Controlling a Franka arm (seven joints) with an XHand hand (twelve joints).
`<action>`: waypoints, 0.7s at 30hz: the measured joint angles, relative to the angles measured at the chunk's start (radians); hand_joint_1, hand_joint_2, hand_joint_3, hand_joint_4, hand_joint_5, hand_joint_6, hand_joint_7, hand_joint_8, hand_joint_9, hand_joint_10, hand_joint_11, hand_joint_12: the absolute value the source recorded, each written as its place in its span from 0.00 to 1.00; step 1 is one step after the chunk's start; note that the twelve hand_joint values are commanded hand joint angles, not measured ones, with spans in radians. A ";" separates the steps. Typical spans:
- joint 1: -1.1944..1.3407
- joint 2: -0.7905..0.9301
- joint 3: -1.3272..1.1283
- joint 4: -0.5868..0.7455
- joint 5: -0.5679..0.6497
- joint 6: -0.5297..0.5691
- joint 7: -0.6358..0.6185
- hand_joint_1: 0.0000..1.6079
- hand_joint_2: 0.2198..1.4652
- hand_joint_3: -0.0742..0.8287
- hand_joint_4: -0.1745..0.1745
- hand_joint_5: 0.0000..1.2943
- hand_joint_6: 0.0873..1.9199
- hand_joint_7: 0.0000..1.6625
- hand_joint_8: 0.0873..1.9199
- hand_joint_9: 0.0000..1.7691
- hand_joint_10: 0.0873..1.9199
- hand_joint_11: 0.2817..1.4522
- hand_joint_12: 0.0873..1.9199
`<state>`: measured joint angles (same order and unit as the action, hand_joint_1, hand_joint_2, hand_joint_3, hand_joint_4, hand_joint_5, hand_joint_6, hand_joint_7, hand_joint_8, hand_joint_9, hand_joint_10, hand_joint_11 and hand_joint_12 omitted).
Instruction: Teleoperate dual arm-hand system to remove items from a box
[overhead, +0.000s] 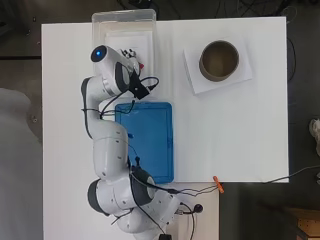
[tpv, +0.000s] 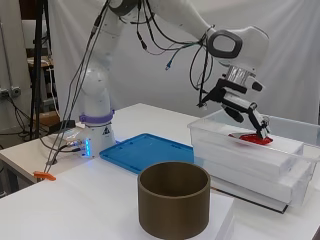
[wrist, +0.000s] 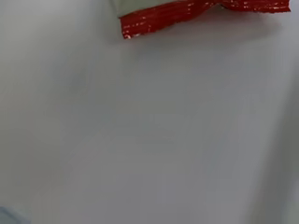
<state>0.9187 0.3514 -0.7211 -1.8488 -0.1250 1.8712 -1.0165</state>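
I have the arm reaching over the desk into the clear box at its far corner. The step in hand, as I judge it, is the grasp on the first item: nothing is out yet. The blue tray near the base and the brown tub on its paper lie bare. I take one of them for the drop spot, but cannot tell which.

The hand points down into the box, fingertips at the red packet, which lies on the white sheet inside. Whether the fingers pinch it or only touch it I cannot tell.

Next I would need to close on the packet's edge and lift clear of the wall.

The side view gives me the hand's height and the packet under it. Overhead, the arm covers nearly all of that, leaving a speck of red. The wrist view shows the packet's crimped end close up, no fingers.
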 joint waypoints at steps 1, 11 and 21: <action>-0.005 0.007 0.009 0.003 -0.017 -0.010 0.024 0.04 0.62 0.08 0.49 0.24 0.00 0.29 0.00 0.32 0.00 0.28 0.00; -0.062 0.021 0.052 0.032 -0.027 -0.034 0.046 0.83 0.77 0.08 0.00 0.63 0.66 0.43 0.59 0.54 0.55 0.30 0.45; -0.115 -0.291 0.192 0.028 -0.025 -0.055 0.162 0.59 0.78 0.08 1.00 0.64 0.61 0.55 0.00 0.60 0.00 0.26 0.48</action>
<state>0.8038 0.0606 -0.5287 -1.8203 -0.1498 1.8159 -0.8550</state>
